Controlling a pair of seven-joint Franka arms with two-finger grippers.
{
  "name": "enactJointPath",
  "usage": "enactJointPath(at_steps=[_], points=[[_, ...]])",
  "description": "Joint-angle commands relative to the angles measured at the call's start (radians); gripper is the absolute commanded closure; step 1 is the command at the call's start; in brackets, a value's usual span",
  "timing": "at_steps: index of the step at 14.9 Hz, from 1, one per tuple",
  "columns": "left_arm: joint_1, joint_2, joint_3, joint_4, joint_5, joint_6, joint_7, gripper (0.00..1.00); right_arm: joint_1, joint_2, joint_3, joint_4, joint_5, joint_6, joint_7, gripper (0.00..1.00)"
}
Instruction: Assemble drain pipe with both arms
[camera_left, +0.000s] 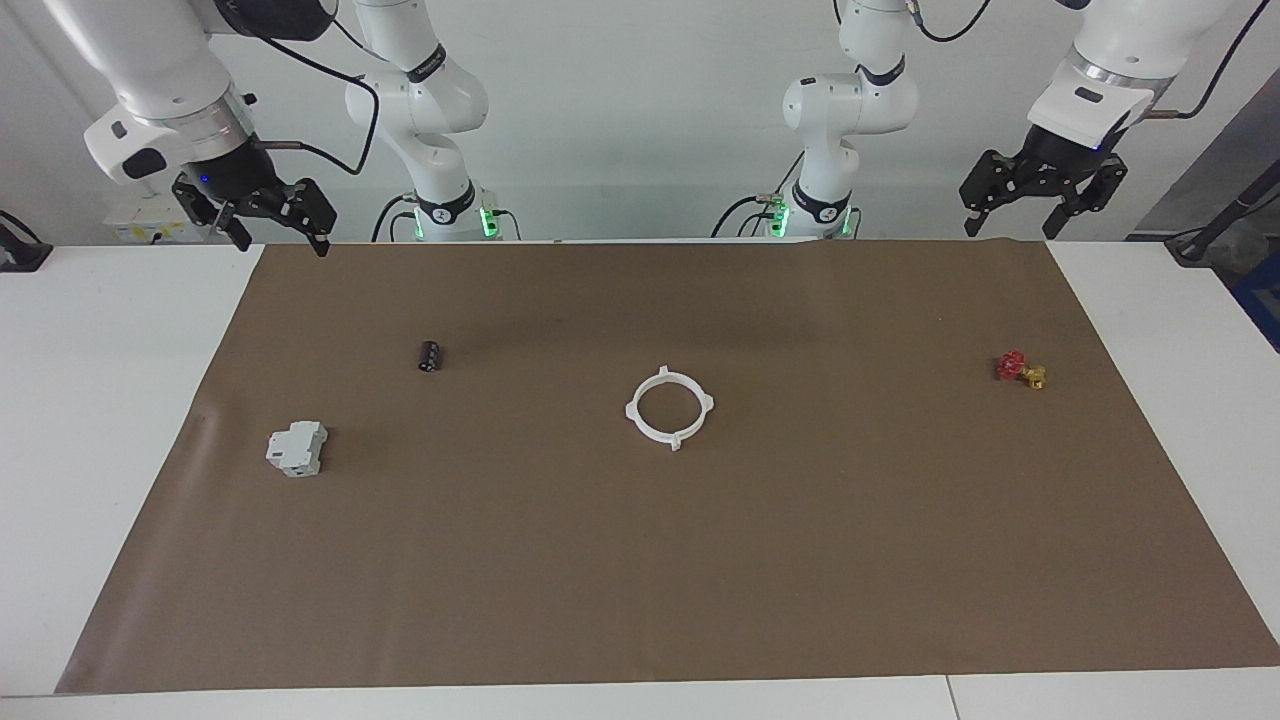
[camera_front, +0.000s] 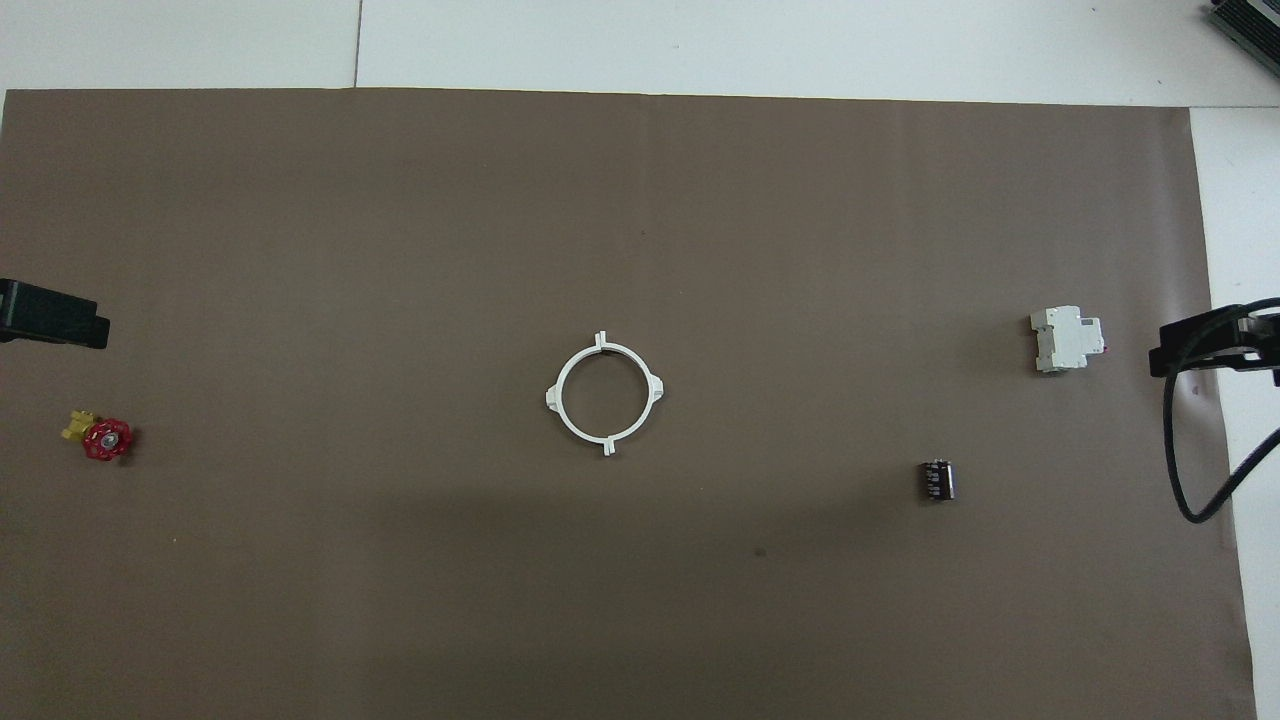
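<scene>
1. Thin white plastic ring of two half-rings (camera_left: 670, 408) lies flat mid-mat, joined, well apart from both claws.
2. Left gripper (camera_left: 1036, 205) and right gripper (camera_left: 268, 222): raised at mat's robot-side corners, fingers apart, empty.
3. Assembly looks done; next only parking arms.

Robotics lab: two bench-mounted arms (camera_left: 430, 110), papered white table (camera_left: 100, 400), bare wall.
</scene>
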Motion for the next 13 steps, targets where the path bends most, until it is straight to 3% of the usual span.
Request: enactJointPath(at_steps=[1, 6, 13], points=[[-0.01, 0.031, 0.008, 0.046, -0.01, -0.006, 0.006, 0.0, -0.012, -0.027, 0.006, -0.033, 0.007, 0.022, 0.01, 0.0], [-0.036, -0.002, 0.003, -0.066, -0.013, 0.067, 0.008, 0.0, -0.012, -0.027, 0.006, -0.033, 0.007, 0.022, 0.01, 0.0], [-0.032, 0.009, 0.003, -0.061, -0.011, 0.05, 0.008, 0.0, -0.01, -0.027, 0.006, -0.033, 0.007, 0.022, 0.01, 0.0]])
